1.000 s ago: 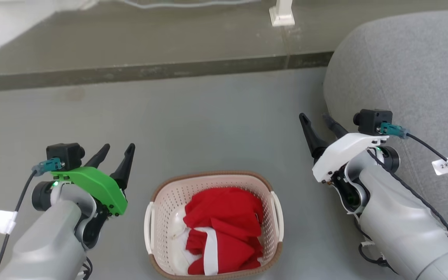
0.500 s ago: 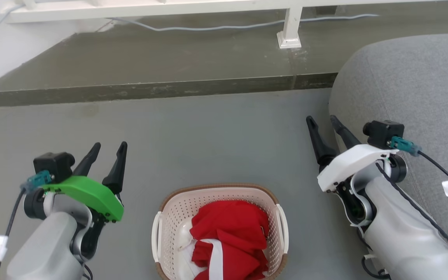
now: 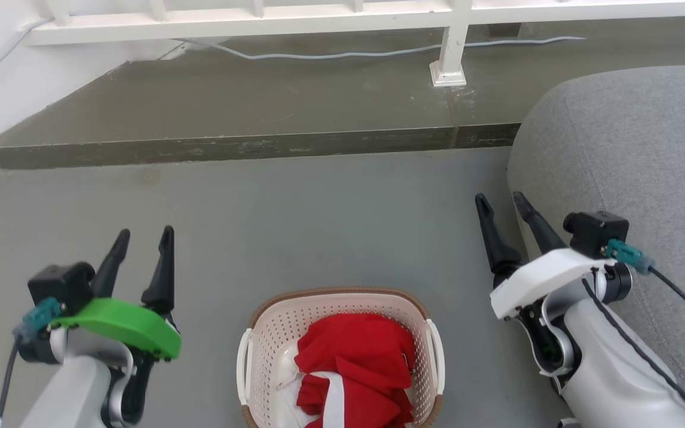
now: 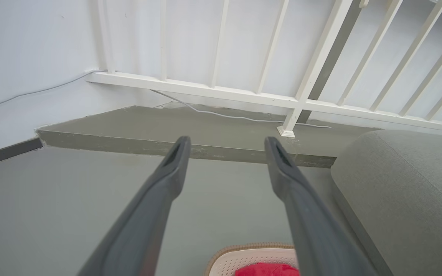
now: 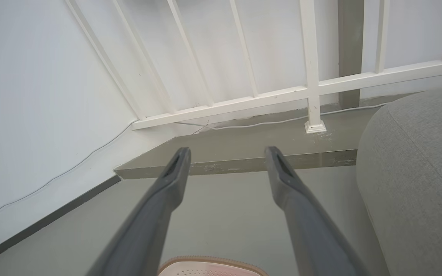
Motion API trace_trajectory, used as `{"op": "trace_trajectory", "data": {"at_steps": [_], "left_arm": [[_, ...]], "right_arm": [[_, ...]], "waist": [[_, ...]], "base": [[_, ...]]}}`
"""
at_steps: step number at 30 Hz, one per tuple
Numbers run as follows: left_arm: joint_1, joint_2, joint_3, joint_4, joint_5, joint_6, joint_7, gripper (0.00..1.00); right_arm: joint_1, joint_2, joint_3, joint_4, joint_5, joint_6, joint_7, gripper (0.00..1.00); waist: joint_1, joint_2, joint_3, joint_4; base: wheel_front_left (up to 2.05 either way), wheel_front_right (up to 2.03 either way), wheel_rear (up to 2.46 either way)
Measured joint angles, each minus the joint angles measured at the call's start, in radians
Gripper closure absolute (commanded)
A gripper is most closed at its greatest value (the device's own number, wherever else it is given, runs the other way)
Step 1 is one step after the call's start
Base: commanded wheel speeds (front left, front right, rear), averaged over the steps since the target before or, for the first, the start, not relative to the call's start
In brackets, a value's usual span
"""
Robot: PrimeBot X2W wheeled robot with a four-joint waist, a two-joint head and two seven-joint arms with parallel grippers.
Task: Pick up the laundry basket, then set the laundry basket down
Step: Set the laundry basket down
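The laundry basket (image 3: pixel 271 324) stands on the grey floor at the bottom middle of the head view, cream-white with a brown rim and white side handles, holding red and white cloth (image 3: pixel 354 368). Its far rim peeks in at the bottom of the left wrist view (image 4: pixel 251 247) and of the right wrist view (image 5: pixel 209 261). My left gripper (image 3: pixel 144 236) is open, off to the basket's left and apart from it. My right gripper (image 3: pixel 501 200) is open too, up to the basket's right, beside the sofa. Neither holds anything.
A grey sofa (image 3: pixel 634 154) fills the right side, close to my right arm. Ahead, a raised step (image 3: pixel 247 145) crosses the floor, with a white railing (image 3: pixel 449 41) and a cable (image 3: pixel 319 54) on it. A white wall (image 5: pixel 33 115) closes the left.
The head camera has tilted up, so the railing has come into view and the basket sits lower in the picture. Both grippers stay open and apart from the basket.
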Motion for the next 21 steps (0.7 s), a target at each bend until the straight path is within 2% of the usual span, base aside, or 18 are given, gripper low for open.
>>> {"op": "trace_trajectory", "data": {"at_steps": [10,21], "left_arm": [[0.103,-0.033,0.087,-0.091,0.073,0.004,0.0,0.0],[0.159,-0.064,0.125,-0.141,0.126,-0.01,0.0,0.0]], "right_arm": [[0.072,0.006,-0.034,-0.076,-0.072,-0.009,0.0,0.0],[0.11,0.018,-0.053,-0.106,-0.111,-0.009,0.0,0.0]], "waist": [[0.0,0.0,-0.006,-0.005],[0.0,0.0,-0.005,-0.008]], "base": [[0.0,0.0,0.0],[0.0,0.0,0.0]]}}
